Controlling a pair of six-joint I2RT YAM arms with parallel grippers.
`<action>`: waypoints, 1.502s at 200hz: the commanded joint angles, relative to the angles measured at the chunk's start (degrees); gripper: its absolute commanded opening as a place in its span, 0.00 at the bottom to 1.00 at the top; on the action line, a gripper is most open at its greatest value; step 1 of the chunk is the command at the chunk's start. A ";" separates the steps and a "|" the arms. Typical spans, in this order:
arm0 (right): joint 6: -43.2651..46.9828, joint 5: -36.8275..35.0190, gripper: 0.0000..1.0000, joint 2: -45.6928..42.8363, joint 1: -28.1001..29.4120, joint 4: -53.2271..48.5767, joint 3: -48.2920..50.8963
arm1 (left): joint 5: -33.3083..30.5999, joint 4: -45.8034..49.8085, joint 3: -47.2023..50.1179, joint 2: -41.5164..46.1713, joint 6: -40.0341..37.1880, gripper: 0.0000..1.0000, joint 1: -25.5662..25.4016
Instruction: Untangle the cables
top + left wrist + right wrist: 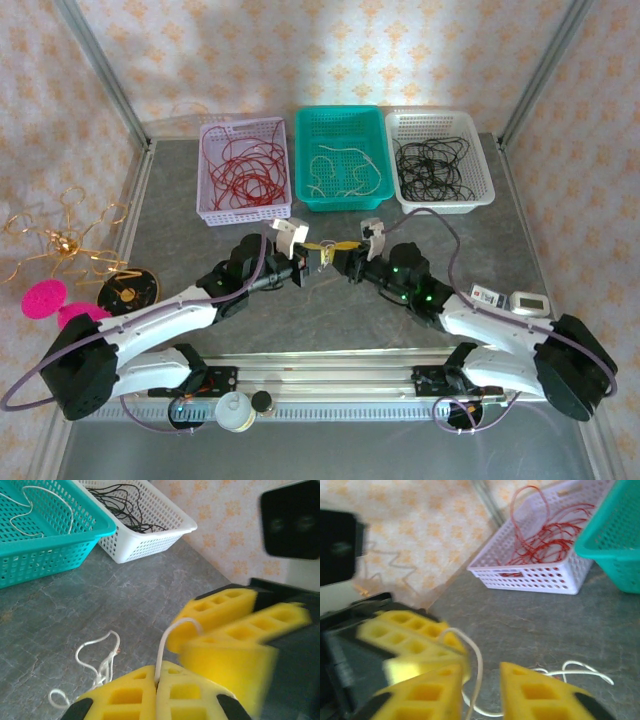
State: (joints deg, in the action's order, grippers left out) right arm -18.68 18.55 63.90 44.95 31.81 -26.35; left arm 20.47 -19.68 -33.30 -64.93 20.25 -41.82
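A thin white cable (159, 660) arcs between the two grippers over mid-table, and the rest of it hangs tangled below them. The left gripper (156, 677) pinches it tight. The right gripper (482, 680) has its fingers narrowly apart, with the strand passing between them. Red cables (245, 165) fill the lilac basket (245, 213), white strands (345, 175) the teal basket (345, 201) and black cables (430, 165) the white basket (445, 206). The table (330, 320) is grey and marbled. The walls (330, 50) are cream with orange motifs.

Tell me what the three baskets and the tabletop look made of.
Lilac basket, teal basket and white basket: moulded plastic, slightly glossy, judging by the uniform colour and regular perforated walls. Tabletop: matte grey with pale veining like stone, though it may be a printed laminate or sheet.
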 commanded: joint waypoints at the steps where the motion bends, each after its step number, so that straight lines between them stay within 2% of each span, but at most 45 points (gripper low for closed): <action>1: -2.38 -7.85 0.21 1.44 0.23 3.49 0.95 | -1.78 1.41 -1.99 2.20 -0.43 0.00 -0.70; 14: -2.39 -9.11 0.23 2.04 0.23 4.74 1.74 | -1.99 2.56 -2.46 2.84 -0.44 0.00 -0.84; 41: -0.85 -8.97 0.35 5.06 0.31 7.39 1.12 | -1.13 5.04 -3.66 3.68 -0.23 0.00 -1.38; 57: -0.32 -9.55 0.37 7.37 0.49 8.44 -0.23 | -0.91 5.94 -4.05 4.23 0.25 0.00 -1.77; 107: -6.72 -22.95 0.37 14.50 0.86 10.16 -2.06 | 1.46 7.92 -6.13 5.98 2.79 0.00 -4.08; 177: -8.44 -26.65 0.30 23.07 0.25 14.18 2.30 | 1.29 13.97 -9.98 15.15 5.49 0.00 -5.47; 203: -8.48 -26.17 0.23 24.56 -0.49 15.28 5.54 | 0.97 17.97 -12.97 17.15 5.56 0.00 -5.48; 233: -8.47 -26.69 0.13 24.11 -0.65 15.99 8.91 | -0.67 24.89 -17.52 17.47 3.99 0.00 -5.47; 263: -7.82 -25.74 0.11 21.23 -0.74 15.54 12.07 | -2.77 29.29 -20.95 17.42 2.93 0.00 -5.53; 286: -4.64 -21.03 0.20 12.64 -0.74 13.98 15.12 | -2.88 30.35 -21.43 17.29 3.04 0.00 -5.49; 300: -1.14 -15.82 0.34 5.07 -0.74 13.02 16.90 | -2.48 30.82 -21.16 17.19 3.01 0.00 -5.46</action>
State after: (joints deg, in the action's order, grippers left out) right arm -25.30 -3.51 79.13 44.49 44.95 -11.75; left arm 18.76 7.49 -53.01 -48.07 23.97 -46.89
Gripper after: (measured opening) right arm 0.263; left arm 0.041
